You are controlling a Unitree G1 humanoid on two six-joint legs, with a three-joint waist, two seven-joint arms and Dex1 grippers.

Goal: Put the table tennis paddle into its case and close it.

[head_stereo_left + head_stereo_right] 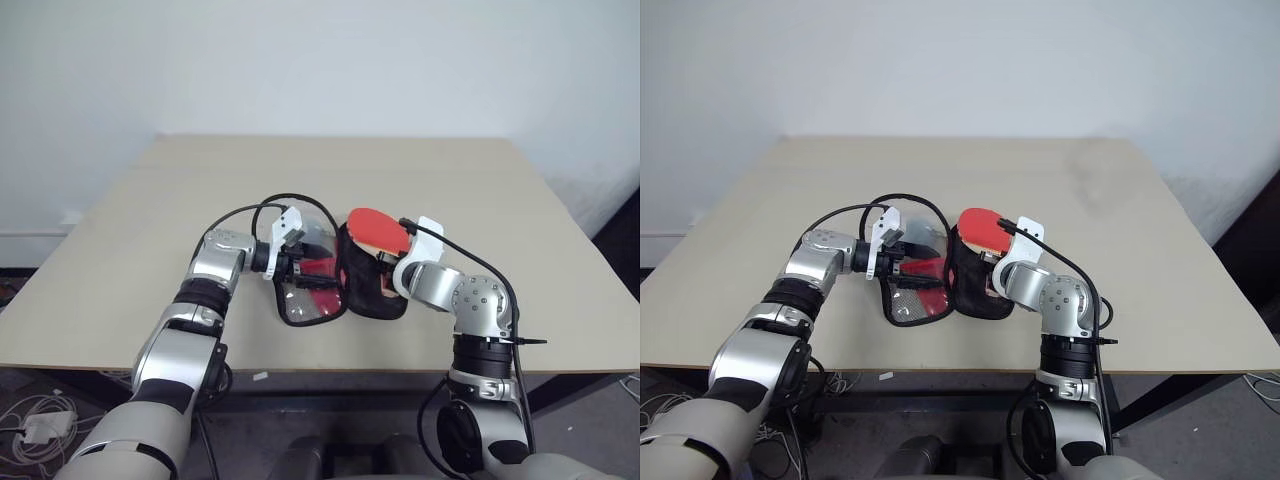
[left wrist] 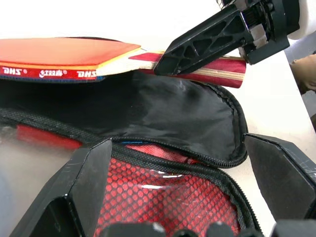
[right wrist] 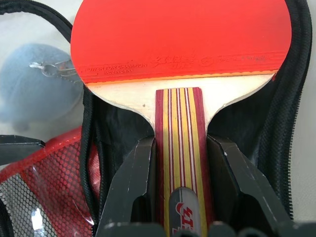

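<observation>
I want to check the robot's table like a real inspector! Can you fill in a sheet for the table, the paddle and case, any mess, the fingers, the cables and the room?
Surface: tan table, bare around the work.
Job's things: table tennis paddle held by its handle over the open case; case lies unzipped.
Clutter: nothing seen.
Grippers: right gripper fingers clamp the paddle handle; left gripper fingers spread wide over the case's mesh flap, holding nothing.
Cables: black cables loop along both arms; white cables on the floor.
Surroundings: white wall behind the table.
</observation>
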